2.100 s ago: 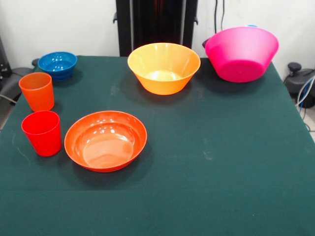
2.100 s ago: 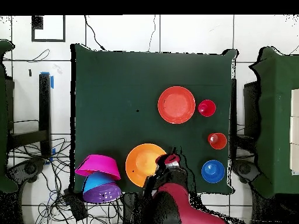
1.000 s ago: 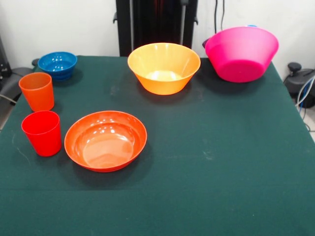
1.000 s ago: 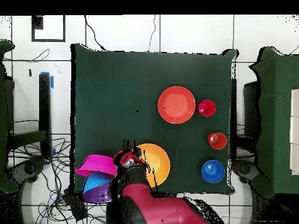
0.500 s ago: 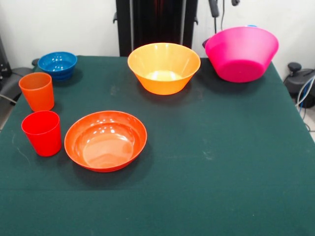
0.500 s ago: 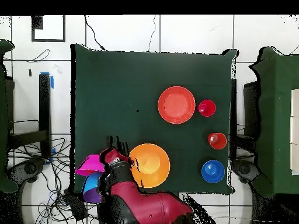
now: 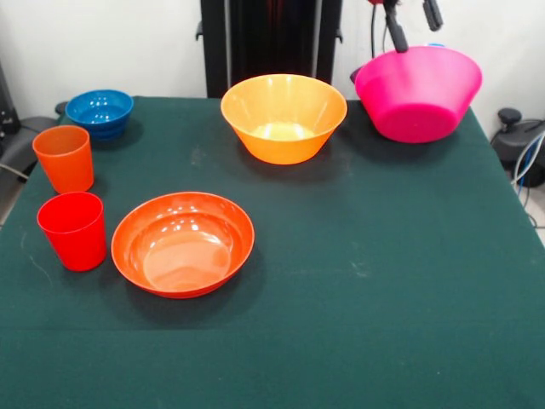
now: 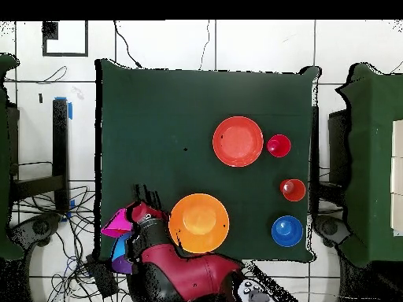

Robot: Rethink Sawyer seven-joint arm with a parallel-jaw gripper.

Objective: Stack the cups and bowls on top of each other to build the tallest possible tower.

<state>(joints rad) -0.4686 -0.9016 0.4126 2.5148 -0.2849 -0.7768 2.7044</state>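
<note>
Tower (image 7: pixel 418 92) at the front view's 1 o'clock is getting the gripper (image 7: pixel 412 21), swung over from the yellow-orange bowl (image 7: pixel 283 117), fingers spread, holding nothing.

The tool (image 7: pixel 411 21) was cut off by the front view's top edge, only its two fingertips showing. In the overhead view the arm (image 8: pixel 185 275) hid most of the tower (image 8: pixel 116 224).

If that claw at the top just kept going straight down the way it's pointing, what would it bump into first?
Most likely the pink bowl. The gripper hangs open right above its rim, fingers pointing down, so it should meet the rim or go inside. Depth is hard to judge, so it might pass just behind it.
</note>
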